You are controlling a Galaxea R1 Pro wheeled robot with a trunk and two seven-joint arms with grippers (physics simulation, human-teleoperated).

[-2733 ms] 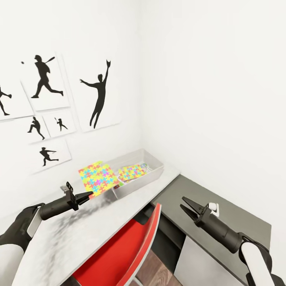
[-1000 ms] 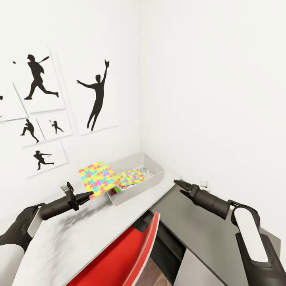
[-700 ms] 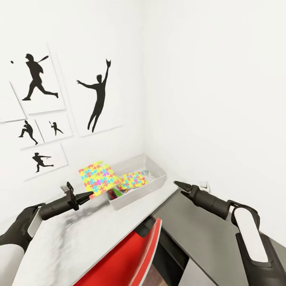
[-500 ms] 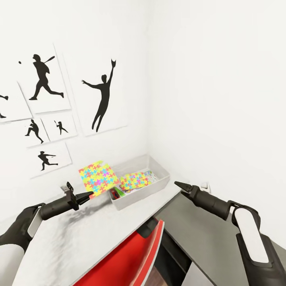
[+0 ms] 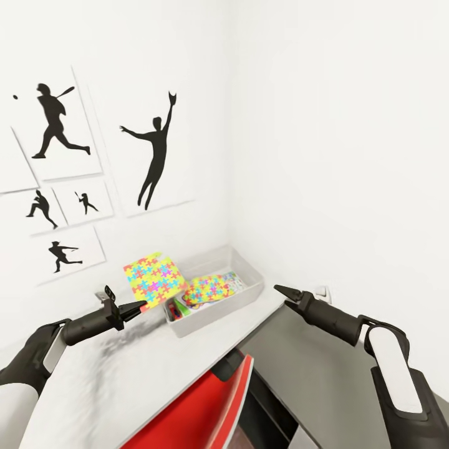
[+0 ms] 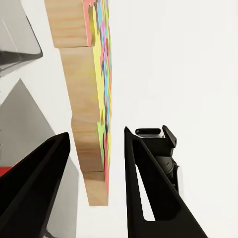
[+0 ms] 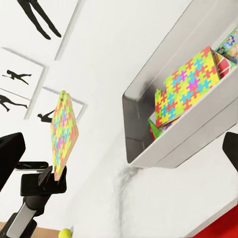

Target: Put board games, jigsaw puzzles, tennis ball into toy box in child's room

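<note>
Head view: left gripper, fingers closed on a multicoloured jigsaw board, holds it at nine o'clock of the pale grey bin; right gripper open, empty.

You face white corner; silhouette pictures at 10 o'clock, red chair at 6, dark grey cabinet top at 4.

I see a bright, even light with no glare on the white walls. A soft grey shadow lies on the table under my left claw. The wall pictures lean and stretch near the edge. Everything looks sharp.
</note>
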